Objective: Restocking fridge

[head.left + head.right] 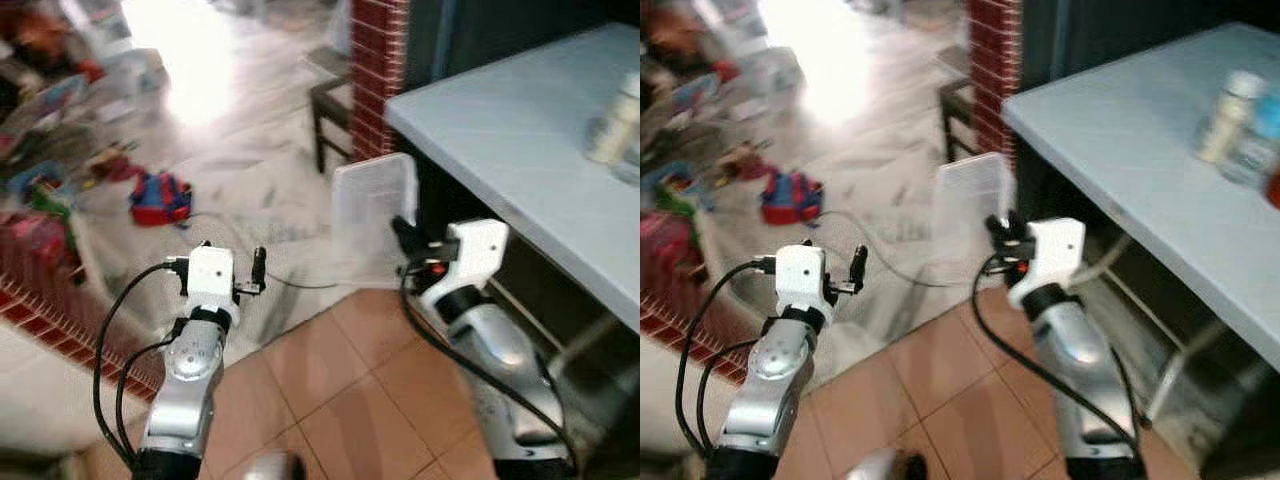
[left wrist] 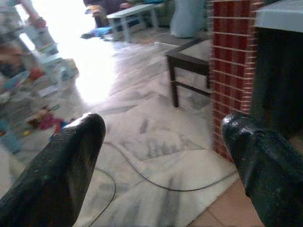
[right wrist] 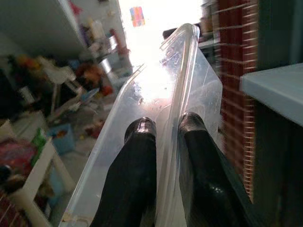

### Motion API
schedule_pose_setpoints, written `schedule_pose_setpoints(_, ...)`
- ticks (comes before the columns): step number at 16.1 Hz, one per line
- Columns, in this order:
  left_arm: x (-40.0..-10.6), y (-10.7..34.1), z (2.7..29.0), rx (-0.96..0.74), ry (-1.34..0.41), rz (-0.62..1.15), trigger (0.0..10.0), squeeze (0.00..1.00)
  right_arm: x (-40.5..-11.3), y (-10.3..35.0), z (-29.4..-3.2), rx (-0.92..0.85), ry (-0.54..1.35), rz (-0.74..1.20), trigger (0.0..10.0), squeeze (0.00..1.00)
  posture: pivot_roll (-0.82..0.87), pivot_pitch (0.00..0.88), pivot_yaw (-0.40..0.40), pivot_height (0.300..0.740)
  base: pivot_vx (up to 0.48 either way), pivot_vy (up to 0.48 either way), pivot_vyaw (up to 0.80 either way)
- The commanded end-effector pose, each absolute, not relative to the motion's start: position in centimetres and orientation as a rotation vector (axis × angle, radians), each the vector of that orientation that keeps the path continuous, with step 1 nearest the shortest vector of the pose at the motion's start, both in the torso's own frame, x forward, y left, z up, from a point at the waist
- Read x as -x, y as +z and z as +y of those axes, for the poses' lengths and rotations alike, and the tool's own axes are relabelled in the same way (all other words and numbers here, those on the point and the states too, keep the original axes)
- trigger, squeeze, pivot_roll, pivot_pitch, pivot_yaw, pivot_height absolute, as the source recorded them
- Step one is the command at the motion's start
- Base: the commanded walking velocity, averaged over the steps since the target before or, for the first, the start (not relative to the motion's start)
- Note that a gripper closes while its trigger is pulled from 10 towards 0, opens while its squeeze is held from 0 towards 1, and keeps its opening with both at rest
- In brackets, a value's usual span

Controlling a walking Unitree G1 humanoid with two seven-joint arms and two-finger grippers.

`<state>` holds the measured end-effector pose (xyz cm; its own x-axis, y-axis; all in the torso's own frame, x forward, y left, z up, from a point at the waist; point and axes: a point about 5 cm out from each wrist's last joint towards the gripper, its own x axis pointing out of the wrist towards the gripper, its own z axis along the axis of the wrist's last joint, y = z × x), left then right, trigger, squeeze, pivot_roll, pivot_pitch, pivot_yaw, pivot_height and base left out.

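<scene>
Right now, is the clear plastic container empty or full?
Empty: the clear plastic container, pinched at its rim by the right gripper, shows nothing inside.

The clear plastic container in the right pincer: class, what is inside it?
Nothing visible: the clear plastic container, held by the right pincer, looks empty, floor showing through. Its lower end is cut off.

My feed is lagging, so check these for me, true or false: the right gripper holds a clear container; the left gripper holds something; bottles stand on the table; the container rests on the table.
1. The right gripper is clamped on a clear plastic container: true.
2. The left gripper holds something: false, its fingers are spread with nothing between them.
3. Bottles stand on the pale table: true.
4. The container rests on the table: false, it is held up beside the table's edge, over the floor.
</scene>
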<state>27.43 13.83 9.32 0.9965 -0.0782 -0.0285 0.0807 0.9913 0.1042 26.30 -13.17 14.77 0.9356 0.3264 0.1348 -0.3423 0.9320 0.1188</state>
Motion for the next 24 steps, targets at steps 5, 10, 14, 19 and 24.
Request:
schedule_pose_setpoints(5, -27.1, 8.7, 15.0, -0.089, -0.014, 0.064, 10.0, 0.00, -26.7, 14.9, -12.3, -0.145, 0.403, -0.118, 10.0, 0.00, -0.01, 0.029, 0.081, 0.740, 0.000, 0.000, 0.80)
schedule_pose_setpoints(10, -25.7, 8.7, 15.4, -0.032, 0.004, 0.055, 10.0, 0.00, -27.3, 12.6, -13.0, -0.089, 0.409, -0.060, 10.0, 0.00, 0.08, 0.000, -0.008, 0.740, 0.000, 0.000, 0.74)
schedule_pose_setpoints(14, -24.0, 8.5, 15.3, -0.041, -0.015, 0.042, 10.0, 0.00, -29.3, 11.1, -15.1, 0.028, 0.267, -0.001, 10.0, 0.00, 0.13, 0.000, -0.055, 0.740, 0.000, 0.000, 0.00)
schedule_pose_setpoints(19, -23.8, 8.9, 15.7, -0.079, -0.062, 0.033, 10.0, 0.00, -28.6, 9.5, -17.8, 0.154, 0.051, 0.026, 10.0, 0.00, 0.10, 0.000, -0.015, 0.740, 0.000, 0.000, 0.00)
schedule_pose_setpoints(24, -23.4, 8.0, 15.0, -0.040, -0.089, 0.085, 10.0, 0.00, -26.5, 8.6, -16.6, 0.100, 0.178, 0.073, 10.0, 0.00, 0.07, 0.001, -0.005, 0.740, 0.000, 0.401, 0.00)
